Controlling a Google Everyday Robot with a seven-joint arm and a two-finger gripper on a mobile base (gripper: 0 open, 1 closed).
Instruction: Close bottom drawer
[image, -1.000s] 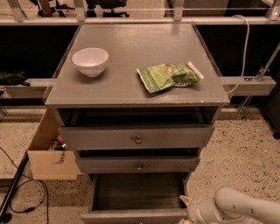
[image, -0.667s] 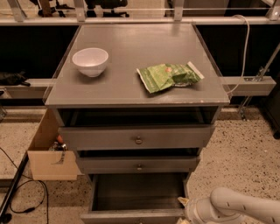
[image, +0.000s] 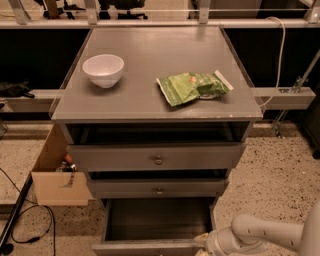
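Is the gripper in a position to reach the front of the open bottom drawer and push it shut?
Probably yes. The gripper sits at the front corner of the pulled-out bottom drawer, on the picture's right, and nothing visible stands between them.

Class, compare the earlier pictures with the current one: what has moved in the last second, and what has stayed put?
The arm has edged slightly left, so the gripper now sits at the front right corner of the bottom drawer. No grasp or release shows. The drawer is as far out as before. The white bowl and green bag have not moved.
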